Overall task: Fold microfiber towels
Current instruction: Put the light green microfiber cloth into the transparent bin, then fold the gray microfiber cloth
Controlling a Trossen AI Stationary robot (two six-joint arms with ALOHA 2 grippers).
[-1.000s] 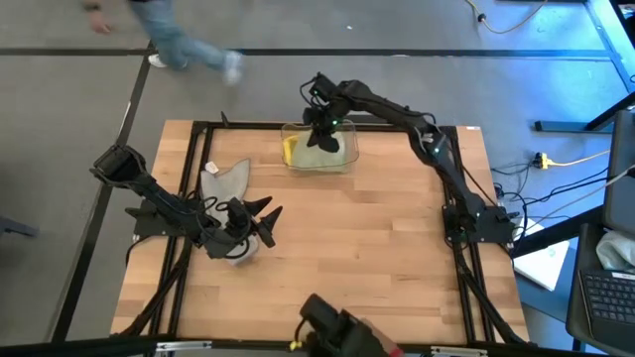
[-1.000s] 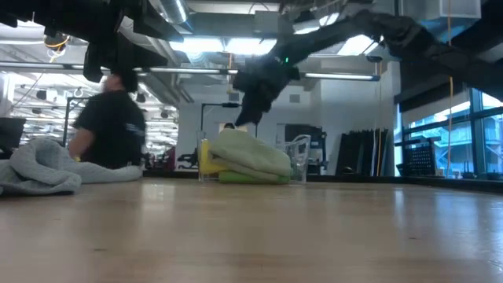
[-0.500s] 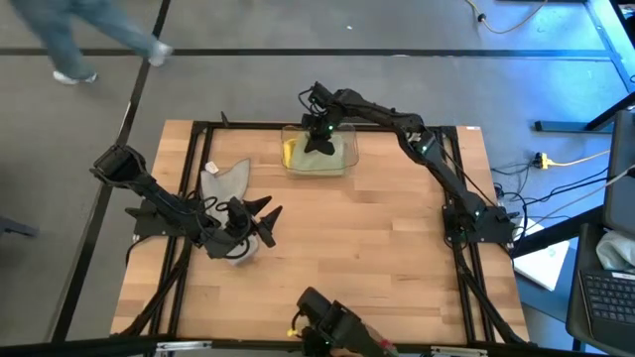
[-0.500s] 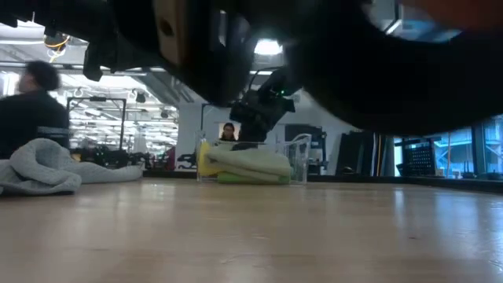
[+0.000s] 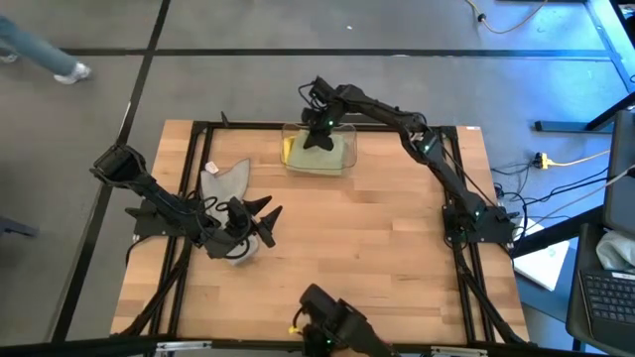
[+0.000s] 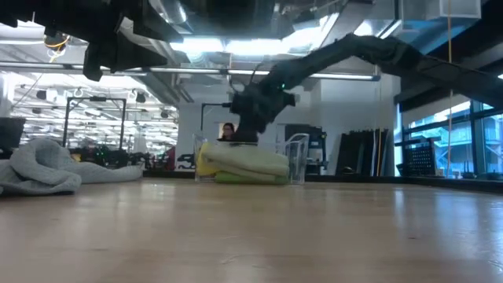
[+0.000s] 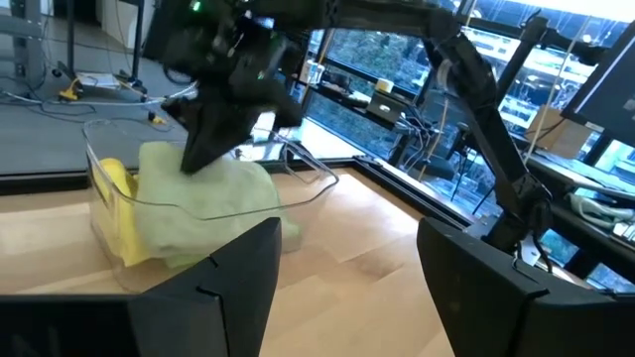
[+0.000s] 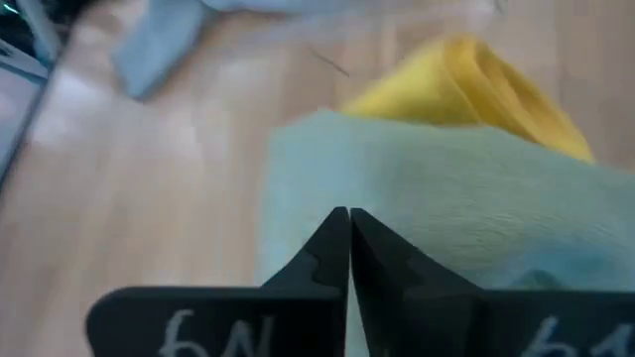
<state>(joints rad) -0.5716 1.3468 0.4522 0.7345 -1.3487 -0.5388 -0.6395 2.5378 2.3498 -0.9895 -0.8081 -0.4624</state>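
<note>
I have the right gripper down in the clear bin at the far edge of the counter, its fingers pressed together with no cloth visibly caught between them, tips on the pale sage towel that lies on top of the pile. The yellow towel sits tucked against the bin wall beside it, and a bright green one shows at the bottom of the stack in the low view. The grey towel lies rumpled near the left edge, just beside my left gripper, which waits there with its fingers spread wide.

To do this step well, I'd judge the fingers need to part first, then bite a single layer of the sage cloth near a corner (a mid-panel pinch tends to bring the whole bundle up). Lift straight and slow so the bin doesn't drag along, and carry the towel to bare wood before spreading it.
</note>
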